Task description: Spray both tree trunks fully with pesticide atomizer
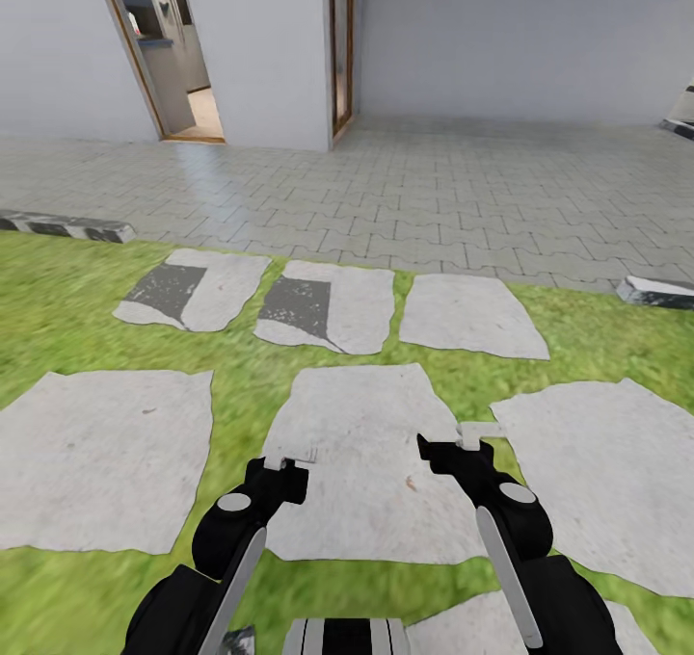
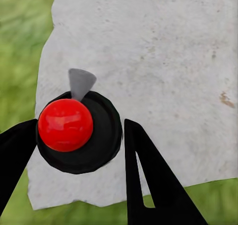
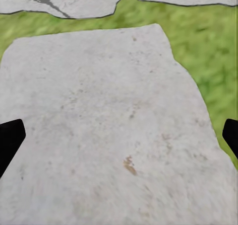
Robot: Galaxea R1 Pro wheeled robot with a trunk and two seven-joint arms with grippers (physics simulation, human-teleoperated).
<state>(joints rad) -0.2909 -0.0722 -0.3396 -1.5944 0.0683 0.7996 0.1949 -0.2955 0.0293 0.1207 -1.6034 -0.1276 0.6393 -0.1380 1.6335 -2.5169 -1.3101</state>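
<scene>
1. Nearest, over the near edge of the middle stone slab (image 1: 366, 501), the left tool (image 1: 282, 469) is closed on the pesticide atomizer (image 2: 74, 130). In the left wrist view a black finger presses each side of its round black body.
2. The atomizer is seen end-on, red cap toward the wrist, so its long axis seems to run down toward the slab, roughly upright. A grey nozzle cone (image 2: 80, 82) sticks out from its side, crosswise to the line between the fingers and out over the slab.
3. On the other side of that slab's near part, the right tool (image 1: 461, 443) hangs empty with its fingers wide apart.
4. My judgement is that the pick-up is done and the spraying is not yet begun. The next move calls for driving or turning to bring a trunk within reach, then aiming that grey cone at the bark and keeping the grip firm.
5. Beyond the slab lie three smaller stones (image 1: 328, 306) in the grass (image 1: 58, 299).
6. Farther beyond is grey paving (image 1: 434, 193), and last the white house wall (image 1: 270, 48) with an open doorway (image 1: 173, 58).
</scene>
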